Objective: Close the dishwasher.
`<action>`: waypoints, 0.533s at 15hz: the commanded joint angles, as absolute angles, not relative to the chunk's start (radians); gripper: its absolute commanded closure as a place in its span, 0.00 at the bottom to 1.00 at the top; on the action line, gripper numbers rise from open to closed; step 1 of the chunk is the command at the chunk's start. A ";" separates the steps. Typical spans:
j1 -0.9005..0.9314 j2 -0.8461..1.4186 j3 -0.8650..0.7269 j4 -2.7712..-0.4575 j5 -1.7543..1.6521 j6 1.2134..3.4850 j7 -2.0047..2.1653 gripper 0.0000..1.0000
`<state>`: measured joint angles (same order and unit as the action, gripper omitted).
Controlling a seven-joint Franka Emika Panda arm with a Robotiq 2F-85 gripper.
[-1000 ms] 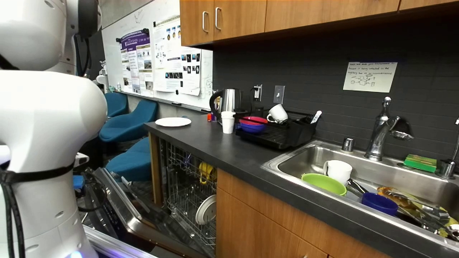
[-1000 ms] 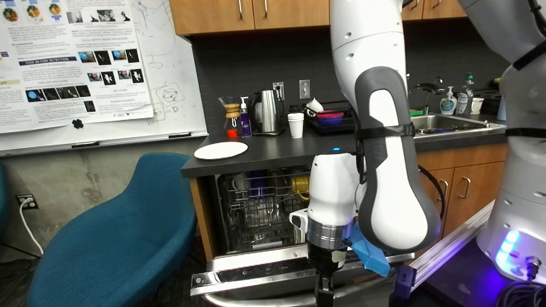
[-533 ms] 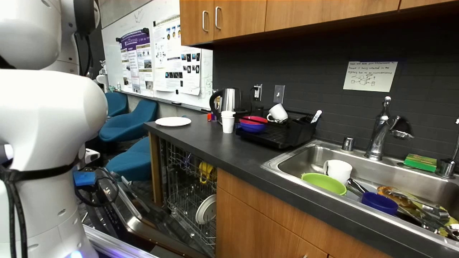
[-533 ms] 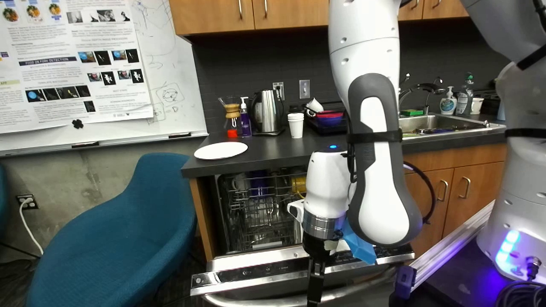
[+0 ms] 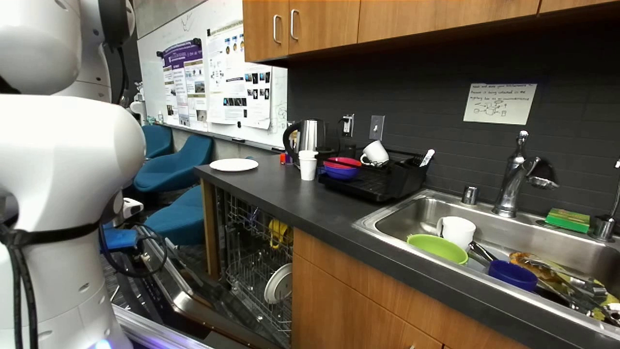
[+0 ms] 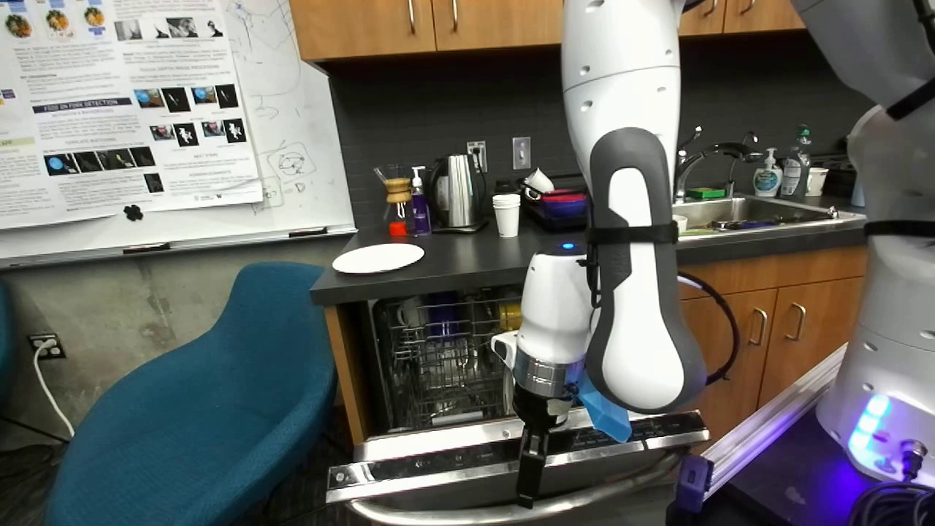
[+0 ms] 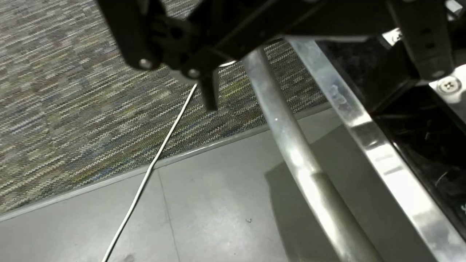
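The dishwasher door (image 6: pixel 409 476) hangs partly open and tilted outward, with a steel top edge and a curved bar handle (image 6: pixel 438 519). It also shows in an exterior view (image 5: pixel 186 306). A wire rack (image 6: pixel 438 365) and dishes show inside. My gripper (image 6: pixel 526 500) points down at the door's outer side, its fingertips near the handle. In the wrist view my gripper (image 7: pixel 295 105) is open, its fingers wide apart. The handle (image 7: pixel 291 142) and the door's steel edge (image 7: pixel 386 156) run between them in the picture. Whether a finger touches the door cannot be told.
A blue chair (image 6: pixel 212 394) stands beside the dishwasher. The dark counter (image 6: pixel 467 256) above bears a white plate (image 6: pixel 378 258), paper cups (image 6: pixel 506 215) and a kettle (image 6: pixel 456 191). A metal rail (image 6: pixel 774 420) runs by the robot base. A white cable (image 7: pixel 156 156) crosses the floor.
The arm and gripper have moved left and up in an exterior view, and the fingers now tilt, their tips showing by the handle. The door has not visibly moved.
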<state>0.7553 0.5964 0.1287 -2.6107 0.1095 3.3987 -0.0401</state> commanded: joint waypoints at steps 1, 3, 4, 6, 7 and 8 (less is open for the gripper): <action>0.787 0.596 0.081 -2.614 0.108 3.425 -0.035 0.00; 0.845 0.599 0.018 -2.617 0.108 3.444 -0.077 0.00; 0.886 0.598 -0.031 -2.618 0.109 3.451 -0.109 0.00; 0.987 0.592 -0.148 -2.611 0.127 3.458 -0.168 0.00; 1.038 0.587 -0.205 -2.613 0.138 3.467 -0.187 0.00; 1.082 0.585 -0.256 -2.613 0.149 3.477 -0.203 0.00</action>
